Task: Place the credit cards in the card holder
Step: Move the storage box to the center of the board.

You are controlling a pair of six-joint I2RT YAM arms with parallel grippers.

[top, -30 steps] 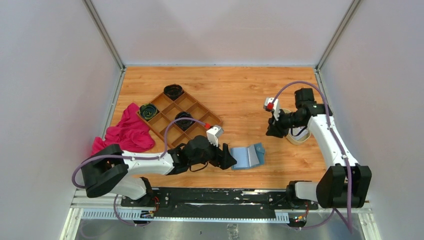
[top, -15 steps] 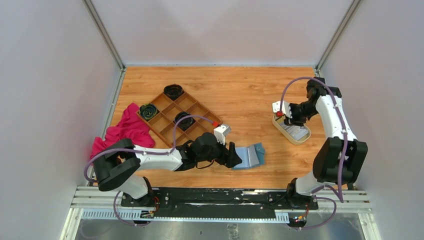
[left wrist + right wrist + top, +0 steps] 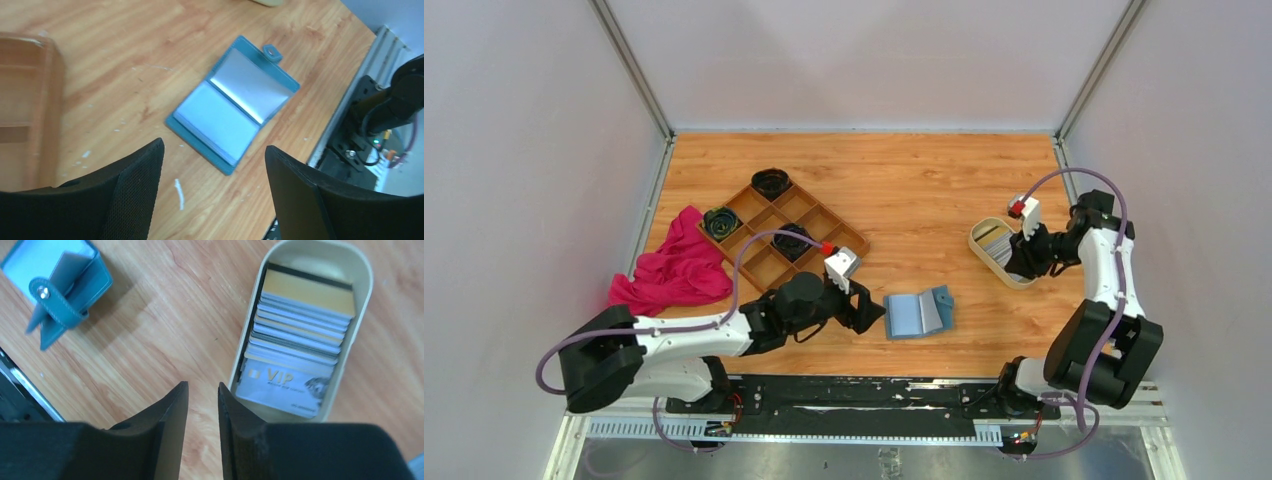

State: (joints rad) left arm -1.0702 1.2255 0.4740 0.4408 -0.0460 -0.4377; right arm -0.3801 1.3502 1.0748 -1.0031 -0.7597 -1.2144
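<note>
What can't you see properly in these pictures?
Right wrist view: the cards overlap in the cream tray, so their number is hidden; only the VIP card shows its face, its small print blurred.
Left wrist view: glare on the wallet hides whether its sleeves hold anything.
Left wrist view: the wooden tray is cut off by the left edge.

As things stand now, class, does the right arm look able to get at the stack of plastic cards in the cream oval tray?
Probably yes. The right gripper hangs just beside the cream oval tray, jaws slightly apart and empty; the plastic cards lie uncovered, with nothing over them.
</note>
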